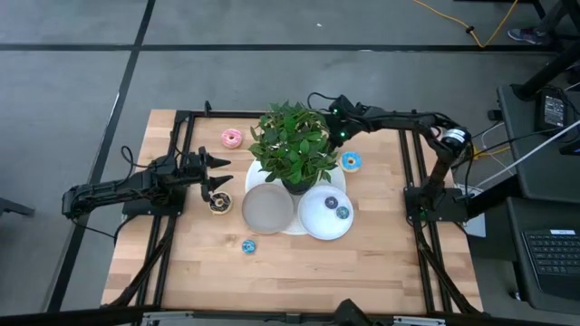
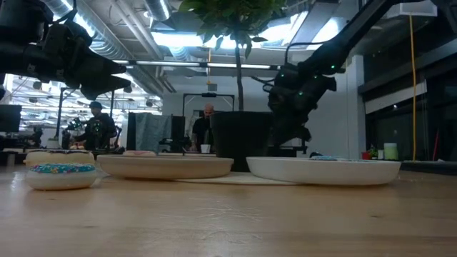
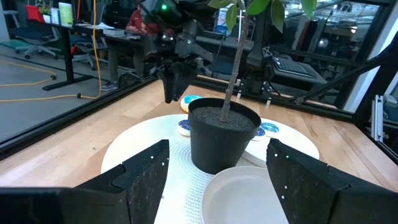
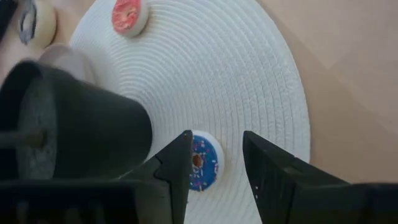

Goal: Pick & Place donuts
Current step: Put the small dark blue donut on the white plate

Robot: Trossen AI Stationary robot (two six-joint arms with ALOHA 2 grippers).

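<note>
A: Right gripper [image 4: 214, 163] hangs over the white mat [image 4: 249, 74] beside the plant pot [image 4: 74, 124], fingers apart and holding nothing, with a blue donut [image 4: 200, 163] showing in the gap between them.

B: So go straight down?

A: I'd say yes, keeping the ring centred so neither finger lands on it, and staying off the pot. Close only once the tips straddle it.

B: And the left gripper [image 3: 217, 180]?

A: Open too, waiting across from the pot with a brown donut [image 1: 218, 203] just beside it.
</note>
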